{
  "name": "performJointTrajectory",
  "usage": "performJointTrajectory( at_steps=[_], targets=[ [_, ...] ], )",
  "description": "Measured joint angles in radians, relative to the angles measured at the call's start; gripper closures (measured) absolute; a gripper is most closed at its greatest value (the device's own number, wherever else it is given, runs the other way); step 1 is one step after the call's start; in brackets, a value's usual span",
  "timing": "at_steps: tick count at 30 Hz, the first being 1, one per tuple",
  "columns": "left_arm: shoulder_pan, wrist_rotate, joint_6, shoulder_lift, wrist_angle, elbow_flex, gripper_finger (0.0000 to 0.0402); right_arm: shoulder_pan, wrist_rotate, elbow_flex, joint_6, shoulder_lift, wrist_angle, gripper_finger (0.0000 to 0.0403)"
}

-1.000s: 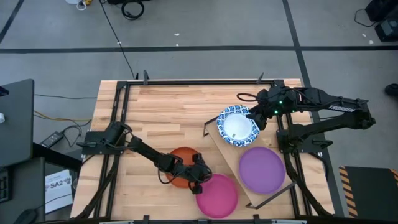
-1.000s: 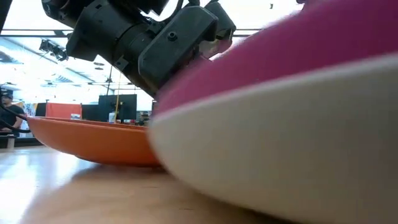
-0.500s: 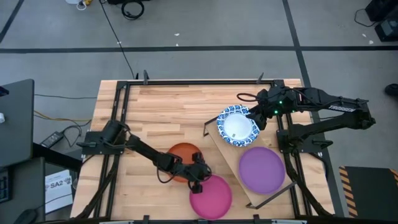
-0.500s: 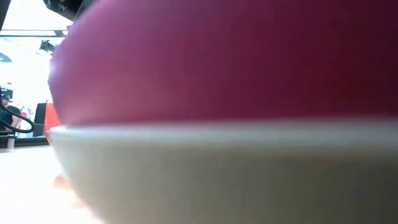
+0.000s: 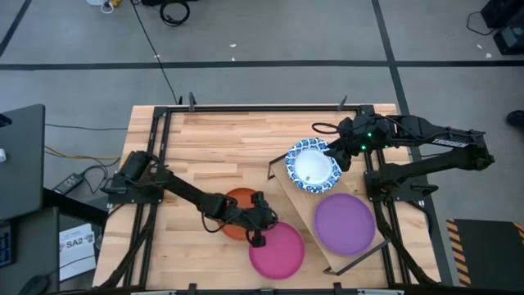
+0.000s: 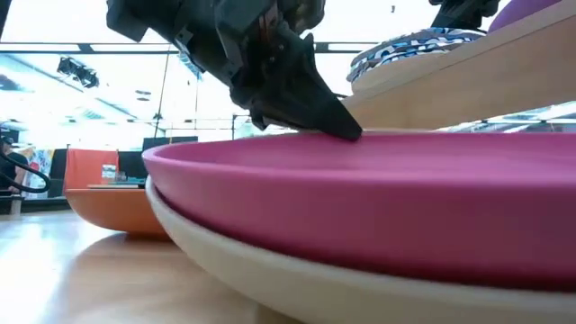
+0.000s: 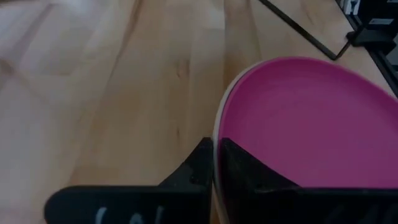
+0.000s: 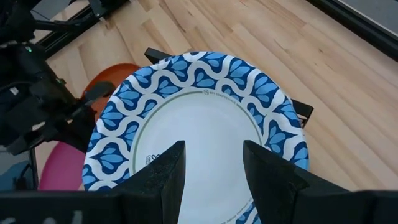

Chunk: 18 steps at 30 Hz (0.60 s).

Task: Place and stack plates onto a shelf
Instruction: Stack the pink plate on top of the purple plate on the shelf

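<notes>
Plates: one pink, one orange-red, one purple, one blue-and-white

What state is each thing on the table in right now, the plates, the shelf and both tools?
Pink plate: being lifted off the tabletop, rim pinched by the left tool.
Orange plate: flat on the tabletop, partly under the left arm.
Blue-and-white plate: lying on the shelf.
Purple plate: lying on the shelf.
Shelf: standing, holding two plates.
Left tool: shut on the pink plate's rim.
Right tool: open, over the blue-and-white plate.
</notes>
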Motion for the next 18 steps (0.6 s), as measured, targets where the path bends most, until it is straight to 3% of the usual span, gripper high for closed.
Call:
performJointTrajectory(
  at_steps=[18],
  targets=[
    [0.051,-0.010,0.000,-0.227,-0.326,0.000,0.0377,0.001,-0.005,0.000,0.000,0.000,0.000,0.0236]
  ],
)
